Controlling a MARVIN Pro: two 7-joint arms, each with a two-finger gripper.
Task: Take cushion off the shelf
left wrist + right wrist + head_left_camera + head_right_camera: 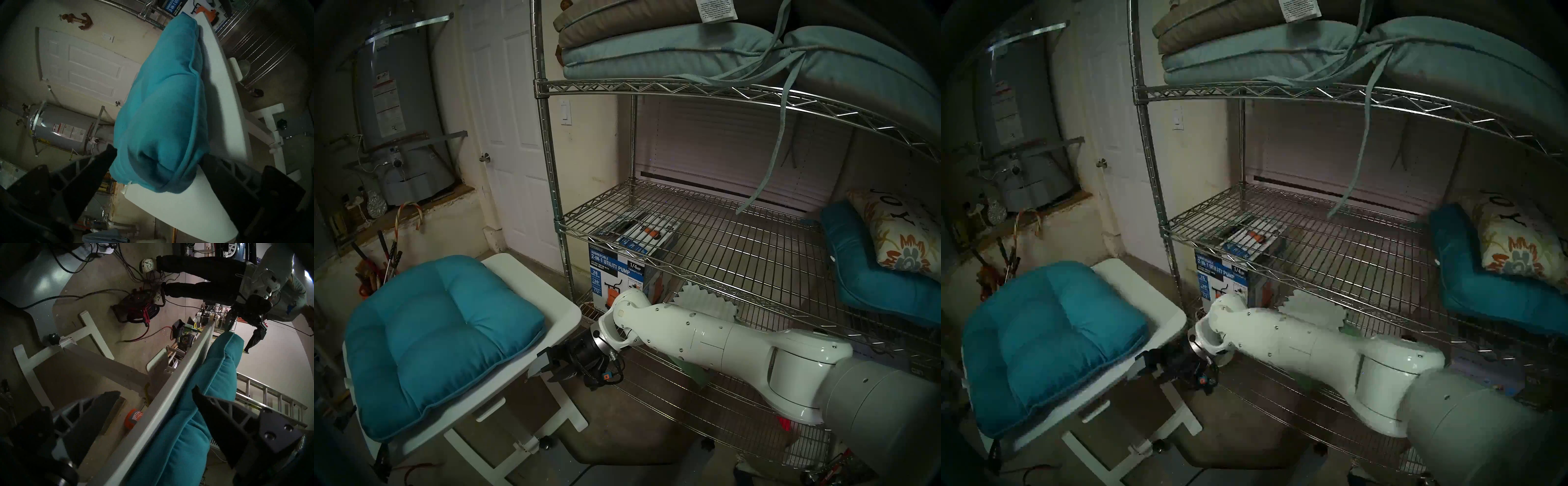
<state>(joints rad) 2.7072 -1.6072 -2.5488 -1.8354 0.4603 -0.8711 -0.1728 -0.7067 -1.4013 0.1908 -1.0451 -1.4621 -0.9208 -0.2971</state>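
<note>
Cushion (439,342) lies flat on white table (563,310), left of shelf (721,251), fully off the rack; task reads as essentially done

Right gripper (548,368) sits at table's near-right edge, jaws wide, holding nothing; one finger above the cushion edge, one below the tabletop. Left gripper (158,156) at the opposite corner, jaws wide, empty, cushion corner between the fingers

Handling (judged): light, soft, thick; sags if lifted by one corner; fabric not slippery. Best hold: piped edge or corner, pinched with both grippers

Count: 1 flat teal cushion on table; 1 bent teal cushion (870,281) and 1 floral pillow (904,234) on middle tier; several pale long cushions (670,51) on top tier, exact number unclear
</note>
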